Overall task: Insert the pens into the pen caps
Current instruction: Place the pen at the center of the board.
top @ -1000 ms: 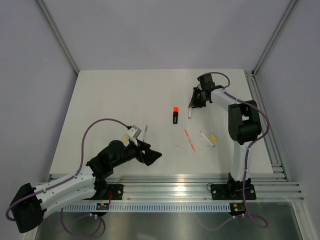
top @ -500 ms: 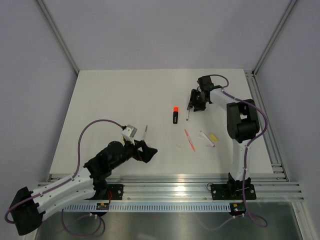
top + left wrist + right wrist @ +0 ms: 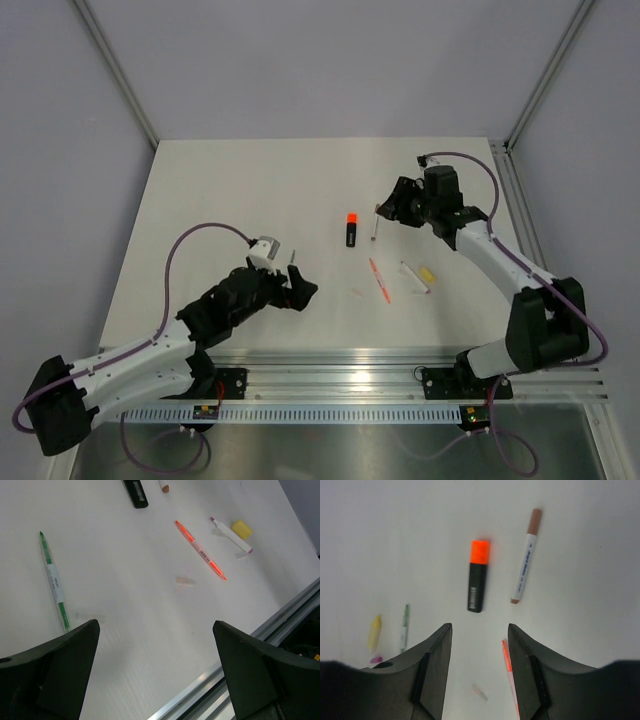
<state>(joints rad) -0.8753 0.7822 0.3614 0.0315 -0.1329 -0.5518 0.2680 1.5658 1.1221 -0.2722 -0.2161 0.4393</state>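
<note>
Presently, black highlighter (image 3: pixel 351 230): flat on the white counter (image 3: pixel 230 200), mid-field; orange cap fitted, orange end toward the far edge.
brown-capped white pen (image 3: pixel 375 225): flat, just right of the black highlighter, roughly parallel to it and not touching; brownish cap on the far end.
orange-red pen (image 3: pixel 379 280): flat and slanted, nearer the arm bases than the black highlighter, well clear of it.
whitish cap (image 3: pixel 358 292): small, translucent, loose on the counter just left of the orange-red pen, apart from it.
purple-tipped white pen (image 3: pixel 414 277): flat, right of the orange-red pen; bare purple tip visible in the left wrist view.
pale yellow piece (image 3: pixel 428 273): just beside the purple-tipped white pen, on its right; touching or apart, cannot tell; cap or short highlighter, cannot tell.
green-and-white pen (image 3: pixel 291 266): flat, well left of the other pens, just beyond the left tool.
left tool (image 3: pixel 303 290): jaws wide apart, gripping nothing, well above the counter near the green-and-white pen.
right tool (image 3: pixel 388 210): jaws apart, gripping nothing, above the counter just right of the brown-capped white pen.
</note>
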